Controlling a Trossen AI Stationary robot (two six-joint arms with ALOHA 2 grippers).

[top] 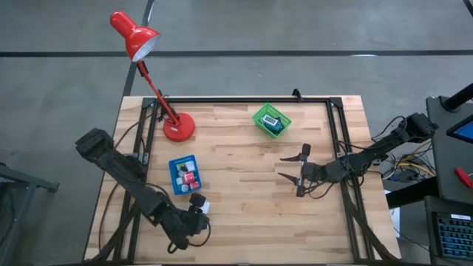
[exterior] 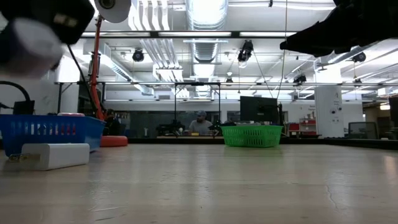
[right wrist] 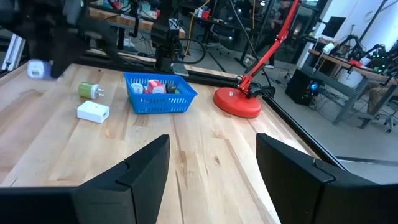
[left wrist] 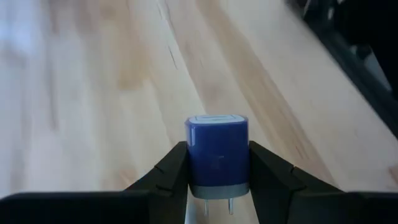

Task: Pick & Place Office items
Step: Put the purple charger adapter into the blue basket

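1. Now the left gripper (left wrist: pixel 217 186) is clenched on a blue plug (left wrist: pixel 217 155), held above the table's (top: pixel 244 199) front-left part.
2. Beside it lies a white block (right wrist: pixel 93 112), near the blue tray (top: pixel 173 165).
3. Mid-table, the right gripper (top: pixel 295 169) hangs released, grasping nothing.

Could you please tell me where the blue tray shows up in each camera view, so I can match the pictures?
High view: blue tray, left of centre, below the red lamp base.
Low view: blue tray at far left, lamp base beside it.
Left wrist view: not in it.
Right wrist view: blue tray, upper middle, left of the lamp base.
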